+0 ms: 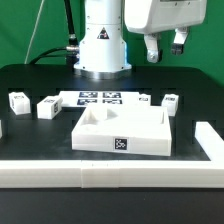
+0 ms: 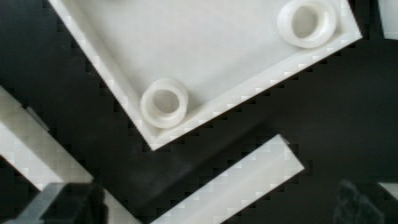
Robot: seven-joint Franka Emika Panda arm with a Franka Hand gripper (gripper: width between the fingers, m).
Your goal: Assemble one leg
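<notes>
Small white legs with marker tags stand on the black table: two at the exterior view's left (image 1: 18, 100) (image 1: 48, 106) and two at its right (image 1: 145, 102) (image 1: 170, 102). The large flat white tray-like piece (image 1: 120, 131) lies in the middle. In the wrist view it (image 2: 196, 50) shows two round corner sockets (image 2: 164, 100) (image 2: 306, 22). My gripper (image 1: 165, 50) hangs high above the table, over the right-hand rail, open and empty. In the wrist view only its dark blurred fingertips (image 2: 54, 205) show, far apart. Part of one leg shows in the wrist view.
The marker board (image 1: 100, 98) lies behind the tray piece, before the robot base (image 1: 103, 45). A white rail (image 1: 100, 172) runs along the front, and another (image 1: 205, 142) at the exterior view's right. A white strip (image 2: 249, 185) shows in the wrist view.
</notes>
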